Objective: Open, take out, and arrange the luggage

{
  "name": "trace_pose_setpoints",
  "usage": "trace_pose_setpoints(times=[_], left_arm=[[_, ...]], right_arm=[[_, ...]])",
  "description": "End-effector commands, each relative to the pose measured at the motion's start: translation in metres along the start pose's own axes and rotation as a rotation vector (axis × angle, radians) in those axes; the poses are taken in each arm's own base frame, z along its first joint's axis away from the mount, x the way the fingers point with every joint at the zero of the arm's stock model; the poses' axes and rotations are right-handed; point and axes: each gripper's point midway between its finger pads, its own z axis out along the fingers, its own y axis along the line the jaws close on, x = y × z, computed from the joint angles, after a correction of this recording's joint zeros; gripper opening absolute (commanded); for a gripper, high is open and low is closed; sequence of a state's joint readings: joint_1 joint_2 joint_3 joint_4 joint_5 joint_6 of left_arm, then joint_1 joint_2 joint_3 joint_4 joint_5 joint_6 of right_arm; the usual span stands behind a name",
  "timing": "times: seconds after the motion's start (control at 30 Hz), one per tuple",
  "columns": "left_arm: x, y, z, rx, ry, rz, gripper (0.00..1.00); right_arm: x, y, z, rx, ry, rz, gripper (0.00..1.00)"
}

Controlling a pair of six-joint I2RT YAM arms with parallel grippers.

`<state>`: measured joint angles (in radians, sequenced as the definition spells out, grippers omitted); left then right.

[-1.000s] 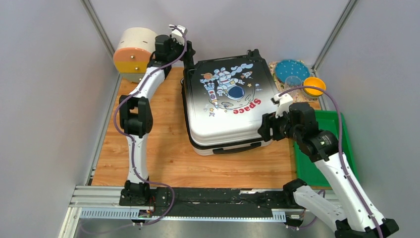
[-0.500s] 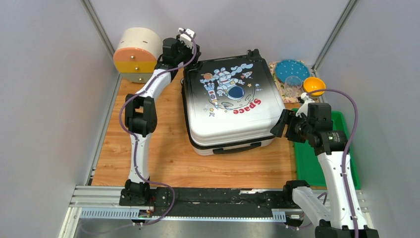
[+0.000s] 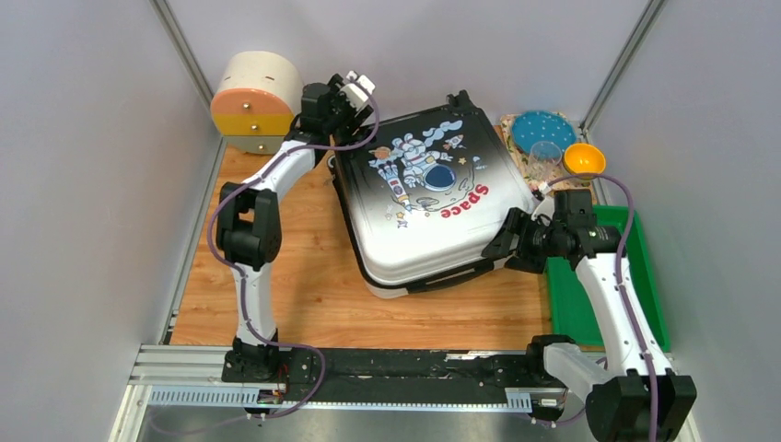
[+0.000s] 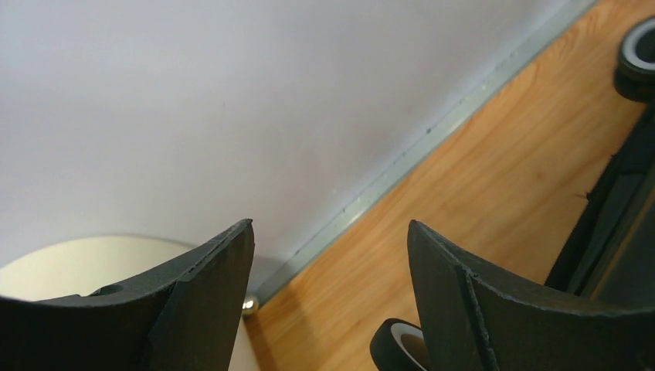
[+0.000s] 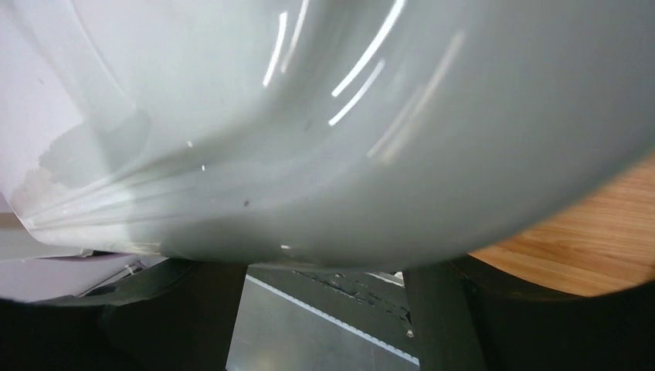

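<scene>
Left gripper (image 4: 330,224) and right gripper (image 5: 324,270) sit open, empty, flanking the shut suitcase (image 3: 433,198); you must next find its zipper.

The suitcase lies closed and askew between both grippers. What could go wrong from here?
1. The luggage has its right corner near the clear cup and orange bowl; turning it could knock them over.
2. The right gripper, jaws open at the smooth rounded shell, may slip off.
3. The left gripper, close to the cream drawer box, could bump it.
</scene>
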<state>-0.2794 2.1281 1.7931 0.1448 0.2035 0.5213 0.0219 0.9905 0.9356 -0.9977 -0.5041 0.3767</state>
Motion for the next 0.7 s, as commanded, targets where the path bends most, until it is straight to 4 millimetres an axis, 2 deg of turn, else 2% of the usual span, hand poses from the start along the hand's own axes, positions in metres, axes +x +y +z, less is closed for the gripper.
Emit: trace_pose_setpoints(times=[0.0, 0.03, 0.1, 0.13, 0.17, 0.2, 0.23, 0.33, 0.37, 0.4, 0.43, 0.47, 0.5, 0.57, 0.6, 0.67], left_arm=[[0.088, -0.102, -0.065, 0.375, 0.300, -0.021, 0.81], [0.082, -0.099, -0.074, 0.372, 0.297, -0.031, 0.81], [0.091, -0.107, -0.090, 0.395, 0.333, -0.061, 0.81], [0.084, -0.104, -0.097, 0.387, 0.328, -0.078, 0.81], [0.082, -0.105, -0.103, 0.391, 0.332, -0.088, 0.81], [0.088, -0.109, -0.111, 0.396, 0.354, -0.100, 0.80], [0.080, -0.105, -0.118, 0.378, 0.350, -0.117, 0.80], [0.074, -0.100, -0.133, 0.361, 0.382, -0.214, 0.80], [0.071, -0.099, -0.136, 0.353, 0.390, -0.237, 0.79], [0.069, -0.098, -0.140, 0.353, 0.401, -0.264, 0.79], [0.061, -0.097, -0.145, 0.354, 0.391, -0.291, 0.79], [0.055, -0.102, -0.150, 0.383, 0.377, -0.309, 0.79], [0.053, -0.106, -0.155, 0.402, 0.376, -0.326, 0.79], [0.038, -0.109, -0.164, 0.423, 0.344, -0.360, 0.78], [0.034, -0.111, -0.169, 0.437, 0.342, -0.365, 0.78], [0.023, -0.106, -0.175, 0.438, 0.314, -0.374, 0.79]], right_arm=[[-0.054, 0.019, 0.012, -0.077, -0.118, -0.046, 0.74], [-0.068, 0.021, 0.017, -0.076, -0.122, -0.070, 0.74], [-0.081, 0.024, 0.021, -0.084, -0.128, -0.088, 0.74], [-0.093, 0.023, 0.030, -0.086, -0.130, -0.105, 0.74], [-0.107, 0.029, 0.029, -0.094, -0.156, -0.125, 0.74], [-0.116, 0.031, 0.033, -0.100, -0.163, -0.141, 0.74], [-0.129, 0.034, 0.037, -0.113, -0.190, -0.170, 0.73], [-0.166, 0.038, 0.055, -0.125, -0.208, -0.211, 0.73], [-0.174, 0.033, 0.072, -0.119, -0.179, -0.203, 0.73], [-0.192, 0.042, 0.069, -0.136, -0.206, -0.222, 0.72], [-0.201, 0.045, 0.074, -0.143, -0.202, -0.231, 0.72], [-0.208, 0.048, 0.076, -0.151, -0.203, -0.259, 0.72], [-0.223, 0.054, 0.076, -0.156, -0.223, -0.281, 0.72], [-0.232, 0.061, 0.070, -0.169, -0.239, -0.314, 0.72], [-0.246, 0.058, 0.055, -0.163, -0.284, -0.328, 0.73], [-0.249, 0.055, 0.040, -0.156, -0.301, -0.341, 0.73]])
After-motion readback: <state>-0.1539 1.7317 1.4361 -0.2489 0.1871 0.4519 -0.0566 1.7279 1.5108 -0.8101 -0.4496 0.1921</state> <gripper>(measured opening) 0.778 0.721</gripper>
